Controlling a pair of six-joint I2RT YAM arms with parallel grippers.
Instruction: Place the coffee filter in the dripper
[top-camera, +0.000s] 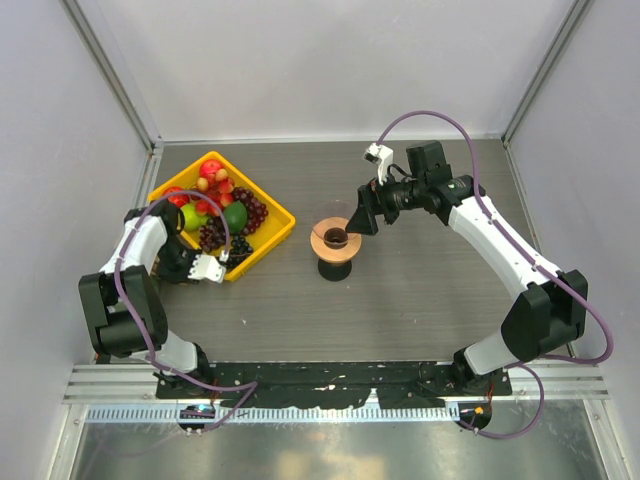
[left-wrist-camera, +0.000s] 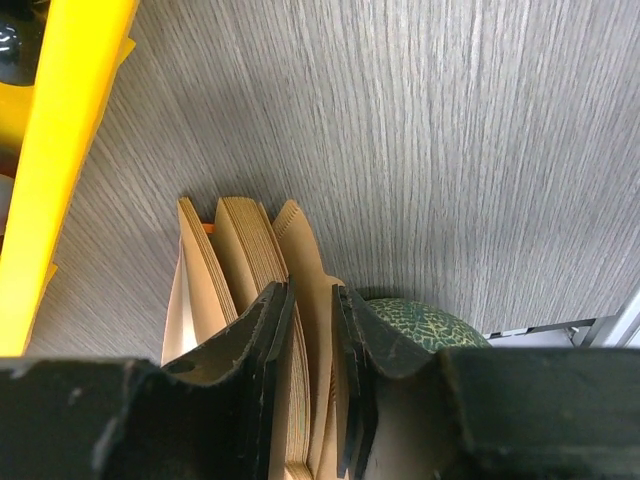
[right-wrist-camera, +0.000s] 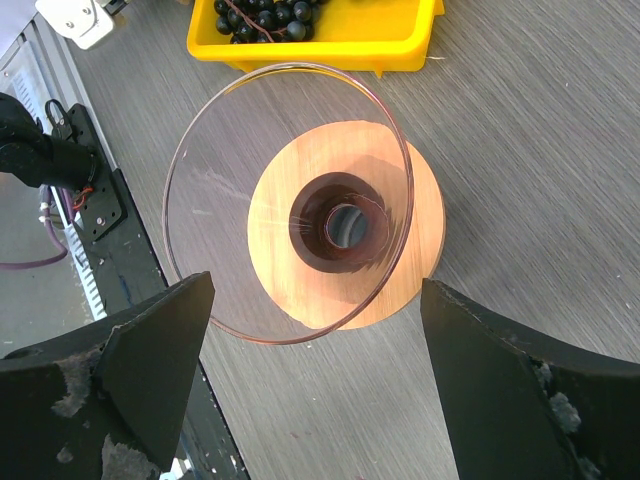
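The dripper (top-camera: 335, 240) stands mid-table, a clear cone on a light-wood ring and black base. In the right wrist view its glass cone (right-wrist-camera: 230, 200) is empty. My right gripper (top-camera: 362, 215) hovers just right of it, open and empty, with the jaws wide apart (right-wrist-camera: 315, 285). My left gripper (top-camera: 208, 268) is low beside the yellow tray. In the left wrist view its jaws (left-wrist-camera: 315, 330) are partly open at a thin tan coffee filter (left-wrist-camera: 305, 260) at the edge of a thick bundle of tan filters (left-wrist-camera: 245, 250).
A yellow tray (top-camera: 275, 215) with fruit and grapes sits at the back left; its wall also shows in the left wrist view (left-wrist-camera: 60, 150). A green netted round object (left-wrist-camera: 430, 320) lies right of the left fingers. The table's near edge rail (right-wrist-camera: 90, 200) is in front of the dripper.
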